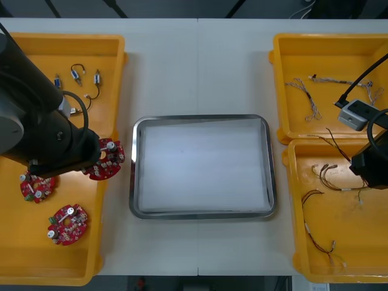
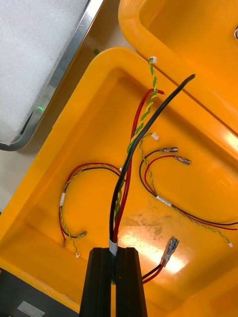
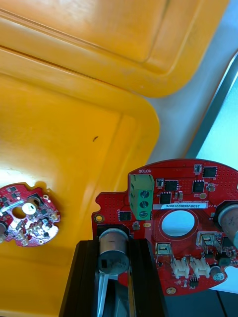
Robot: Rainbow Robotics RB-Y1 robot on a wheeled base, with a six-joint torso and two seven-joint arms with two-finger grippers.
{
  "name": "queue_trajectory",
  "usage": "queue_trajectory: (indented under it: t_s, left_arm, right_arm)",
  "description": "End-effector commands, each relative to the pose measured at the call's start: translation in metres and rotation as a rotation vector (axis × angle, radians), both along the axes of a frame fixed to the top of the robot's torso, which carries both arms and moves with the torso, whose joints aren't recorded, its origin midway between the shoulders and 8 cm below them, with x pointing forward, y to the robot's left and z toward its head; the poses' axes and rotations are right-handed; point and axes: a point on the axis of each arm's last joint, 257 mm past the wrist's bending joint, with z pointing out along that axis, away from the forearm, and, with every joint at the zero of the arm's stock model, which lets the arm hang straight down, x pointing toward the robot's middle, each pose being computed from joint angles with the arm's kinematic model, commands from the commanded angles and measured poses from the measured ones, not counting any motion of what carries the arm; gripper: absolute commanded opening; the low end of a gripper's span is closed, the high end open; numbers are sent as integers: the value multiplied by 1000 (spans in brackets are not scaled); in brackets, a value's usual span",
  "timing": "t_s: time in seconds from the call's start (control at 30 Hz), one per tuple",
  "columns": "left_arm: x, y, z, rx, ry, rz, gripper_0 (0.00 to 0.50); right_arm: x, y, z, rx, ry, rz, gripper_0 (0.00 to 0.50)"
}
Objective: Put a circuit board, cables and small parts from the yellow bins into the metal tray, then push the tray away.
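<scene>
My left gripper [image 3: 114, 246] grasps a red circuit board [image 3: 173, 190] at the yellow bin's [image 1: 24, 254] edge, at the tray's [image 1: 134, 176] nine o'clock. My right gripper [image 2: 116, 252] clamps black and red cables [image 2: 118, 208] at three o'clock.

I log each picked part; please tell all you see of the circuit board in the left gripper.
The round red circuit board carries a green terminal block, black chips and white connectors. The left gripper is shut on a silver cylinder at its rim, holding it over the yellow bin's edge, beside the metal tray.
</scene>
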Motion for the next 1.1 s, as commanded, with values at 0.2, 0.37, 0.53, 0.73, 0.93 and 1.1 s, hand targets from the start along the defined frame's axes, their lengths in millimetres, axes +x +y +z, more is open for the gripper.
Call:
queue_trajectory:
  t_s: [0.2, 0.37, 0.53, 0.73, 0.93, 1.1]
  left_arm:
    - [5, -59, -2, -34, -64, 61, 0]
    - [6, -83, -10, -46, -88, 51, 0]
    - [5, -102, -19, -46, -108, 49, 0]
    - [6, -118, -39, -25, -106, 60, 0]
    - [10, -123, -53, -14, -94, 76, 0]
    - [15, -125, -70, 1, -94, 81, 0]
  right_arm:
    - [3, 0, 13, -35, -34, 31, 0]
    - [3, 0, 13, -35, -34, 31, 0]
    - [3, 0, 13, -35, -34, 31, 0]
    - [3, 0, 13, -35, -34, 31, 0]
    - [3, 0, 13, -35, -34, 31, 0]
    - [3, 0, 13, -35, -34, 31, 0]
